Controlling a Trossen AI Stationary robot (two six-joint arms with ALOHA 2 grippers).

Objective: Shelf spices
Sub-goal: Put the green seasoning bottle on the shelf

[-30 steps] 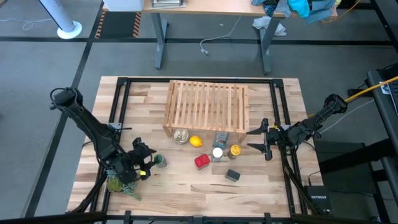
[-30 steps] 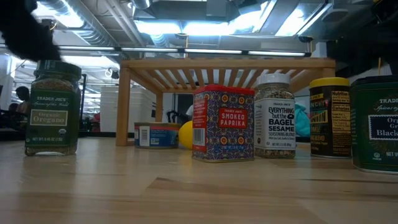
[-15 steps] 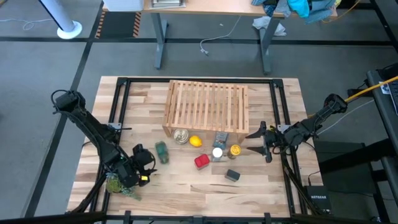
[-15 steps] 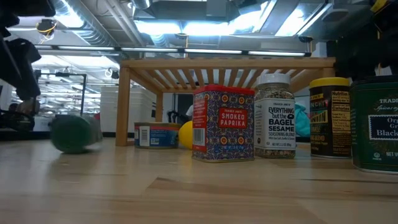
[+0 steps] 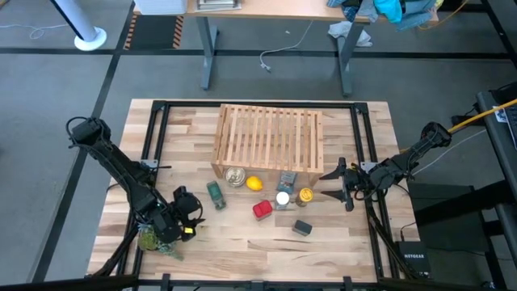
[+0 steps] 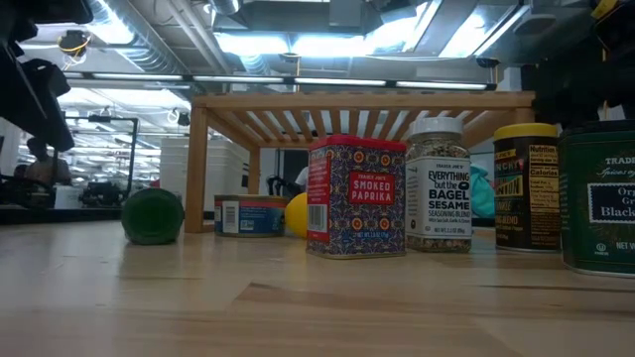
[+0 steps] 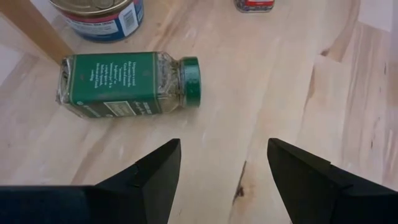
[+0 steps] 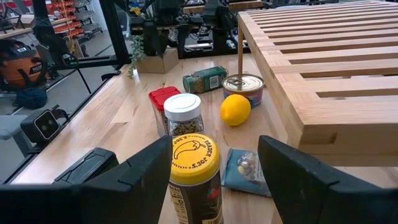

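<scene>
The green-lidded jar (image 5: pixel 215 195) lies on its side on the table, between my left gripper and the shelf's near-left corner. In the left wrist view the jar (image 7: pixel 127 84) rests on its long side, beyond my fingertips. My left gripper (image 5: pixel 190 212) stands open and apart from it. The light-wood shelf (image 5: pixel 269 137) stands at the far middle. In front of it stand the red tin (image 5: pixel 262 210), the white-lidded jar (image 5: pixel 282 198), the yellow-lidded jar (image 5: pixel 305 195) and the dark grey tin (image 5: pixel 302 228). My right gripper (image 5: pixel 341 183) waits open at the right, short of the yellow-lidded jar (image 8: pixel 194 174).
A silver round tin (image 5: pixel 235 177), a lemon (image 5: pixel 254 183) and a flat blue packet (image 5: pixel 288 179) lie along the shelf's near edge. A small green plant (image 5: pixel 153 240) sits at the near-left corner. Black frame rails run along the table's left and right sides.
The green-lidded jar, upright beside my left gripper a second ago, has fallen onto its side and rolled toward the shelf. My left gripper has sunk a little and stays open, now apart from the jar.
</scene>
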